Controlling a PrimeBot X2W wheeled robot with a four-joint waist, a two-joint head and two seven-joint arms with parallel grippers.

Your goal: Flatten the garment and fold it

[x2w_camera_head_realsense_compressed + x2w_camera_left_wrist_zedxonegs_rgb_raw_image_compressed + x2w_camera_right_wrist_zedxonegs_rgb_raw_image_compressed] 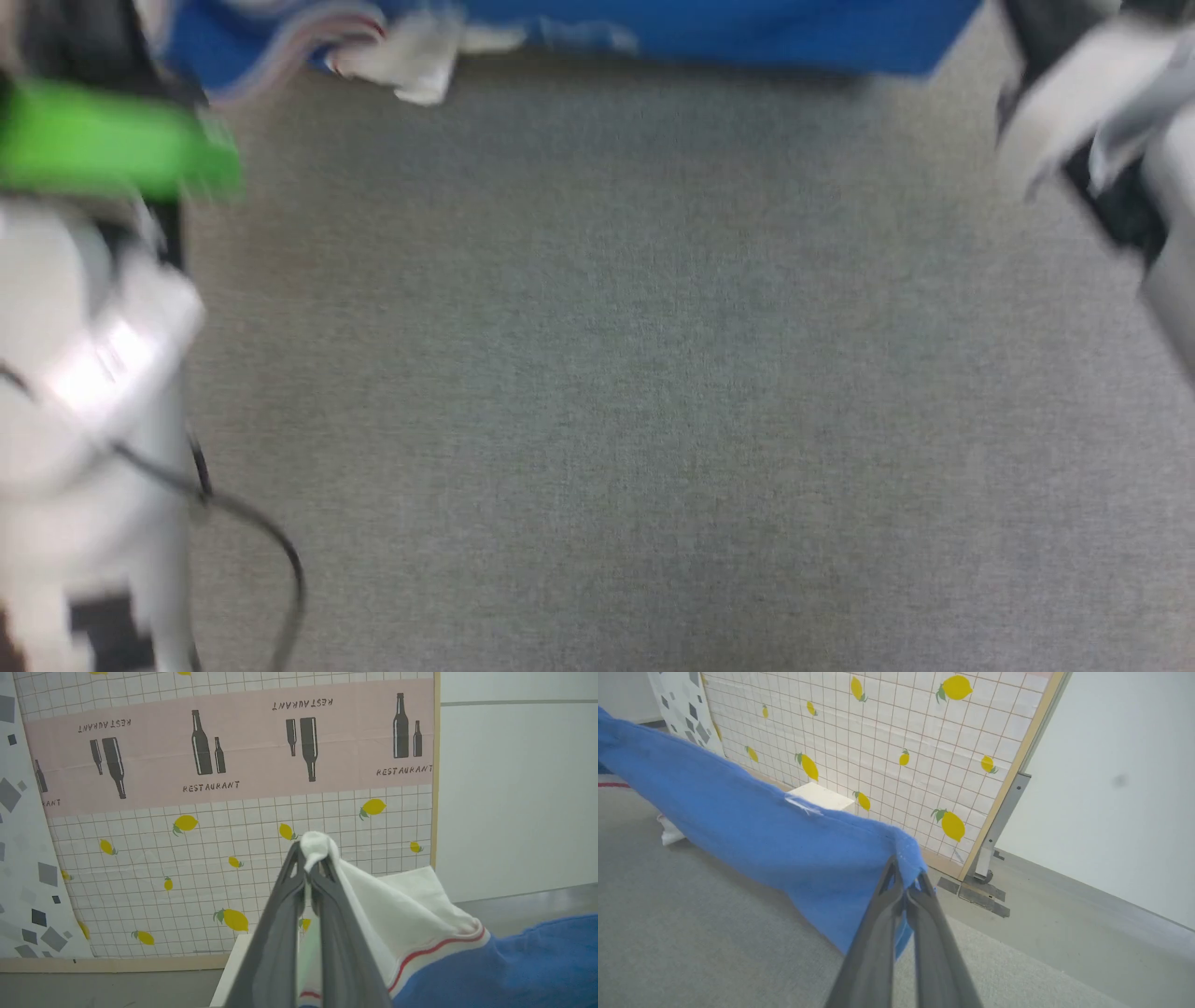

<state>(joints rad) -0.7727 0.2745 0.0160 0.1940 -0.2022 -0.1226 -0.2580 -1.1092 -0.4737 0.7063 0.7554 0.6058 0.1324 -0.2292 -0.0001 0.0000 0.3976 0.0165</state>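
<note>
The garment (709, 33) is a royal-blue shirt stretched along the top edge of the head view, with a white bit hanging down at its left. In the left wrist view my left gripper (310, 863) is shut on the garment's white sleeve (397, 905), which has red stripe trim where it meets the blue cloth. In the right wrist view my right gripper (906, 884) is shut on a blue corner of the garment (752, 830), which hangs taut above the grey surface, its lower part touching down farther left.
A grey felt-like surface (653, 373) spreads below the shirt. My pale forearms show blurred at the left (84, 392) and right (1111, 103) of the head view. Behind stands a panel with lemon and bottle prints (233, 812), a small white box (822, 797) at its foot, and a white wall.
</note>
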